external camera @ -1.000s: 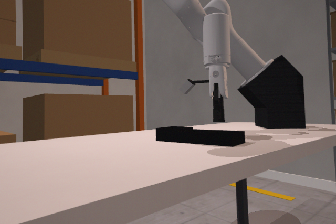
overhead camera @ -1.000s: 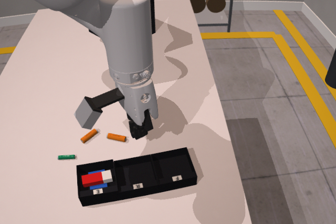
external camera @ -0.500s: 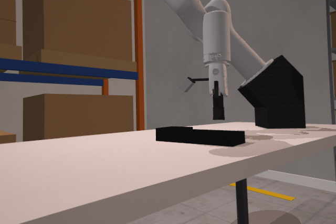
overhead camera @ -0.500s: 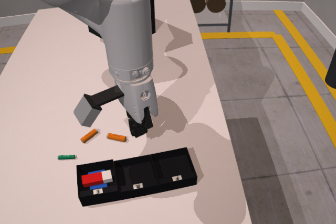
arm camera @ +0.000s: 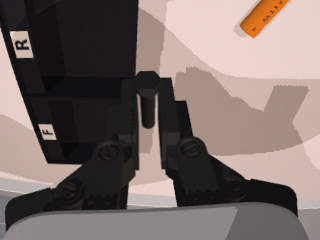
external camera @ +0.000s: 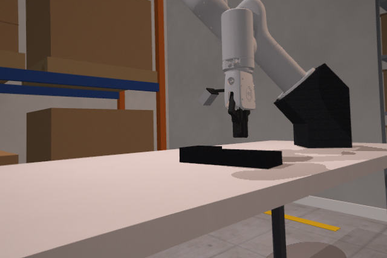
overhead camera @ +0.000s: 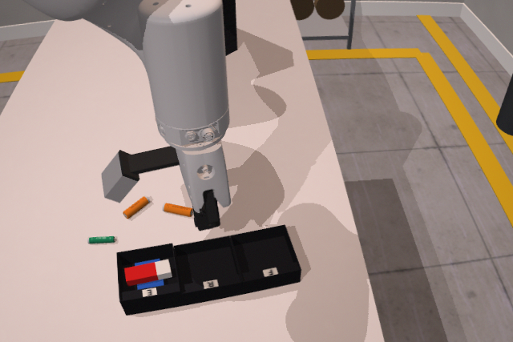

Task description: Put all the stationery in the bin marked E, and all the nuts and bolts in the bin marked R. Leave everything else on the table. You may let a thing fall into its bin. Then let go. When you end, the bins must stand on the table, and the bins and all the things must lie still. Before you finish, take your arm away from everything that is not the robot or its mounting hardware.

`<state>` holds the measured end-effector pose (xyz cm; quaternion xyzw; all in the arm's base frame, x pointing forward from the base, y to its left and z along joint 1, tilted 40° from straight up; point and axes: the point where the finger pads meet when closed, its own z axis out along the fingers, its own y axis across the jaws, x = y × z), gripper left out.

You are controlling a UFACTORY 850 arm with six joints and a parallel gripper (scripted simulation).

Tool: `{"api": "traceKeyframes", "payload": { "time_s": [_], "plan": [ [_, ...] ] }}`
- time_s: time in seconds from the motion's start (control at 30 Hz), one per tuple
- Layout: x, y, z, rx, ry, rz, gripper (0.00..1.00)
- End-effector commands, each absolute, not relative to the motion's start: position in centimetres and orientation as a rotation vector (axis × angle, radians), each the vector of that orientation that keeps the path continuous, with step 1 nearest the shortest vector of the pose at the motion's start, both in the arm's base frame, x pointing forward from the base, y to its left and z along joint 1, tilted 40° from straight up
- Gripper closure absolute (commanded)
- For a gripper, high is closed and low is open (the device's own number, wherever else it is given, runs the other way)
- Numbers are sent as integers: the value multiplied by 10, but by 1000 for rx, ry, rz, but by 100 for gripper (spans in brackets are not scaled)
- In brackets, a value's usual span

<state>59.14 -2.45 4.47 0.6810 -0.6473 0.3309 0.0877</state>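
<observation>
Three black bins stand joined in a row near the front edge of the table (overhead camera: 62,122), and three loose things lie around them. Farthest left, a small green cylinder (overhead camera: 102,239) lies flat on the table top, apart from the bins. Next to the right, an orange cylinder (overhead camera: 135,207) lies tilted, and a second orange cylinder (overhead camera: 177,209) lies just beyond it, its right end close beside the gripper's fingers in the top view. Behind these two, a grey block on a black bracket sticks out from the arm's wrist.

Of the bins, the left one, bin E (overhead camera: 124,288), holds a red-and-white block (overhead camera: 147,273) lying on top of a blue thing (overhead camera: 150,284) whose edges peep out front and back. The middle one, bin R (overhead camera: 210,289), shows only dark floor, and so does the right one, bin F (overhead camera: 289,263).

The gripper (overhead camera: 205,218) points straight down and hangs above the table, just behind the back rim of bin R; in the exterior view its fingertips stand above the top of the bins. Its fingers are drawn nearly together and are clamped on a dark bolt (arm camera: 146,96): in the wrist view the hexagonal head pokes out beyond the fingertips and the shank runs back between the pads. From that view the bolt's head sits right at the edge of the bin row, level with the wall between R and F.
</observation>
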Motion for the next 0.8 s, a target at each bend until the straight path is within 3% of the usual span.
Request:
{"api": "traceKeyframes", "payload": {
  "time_s": [0.0, 0.77],
  "plan": [
    [616, -29, 59, 1961, -2028, 1007, 100],
    [631, -34, 64, 1961, -2028, 1007, 100]
  ]
}}
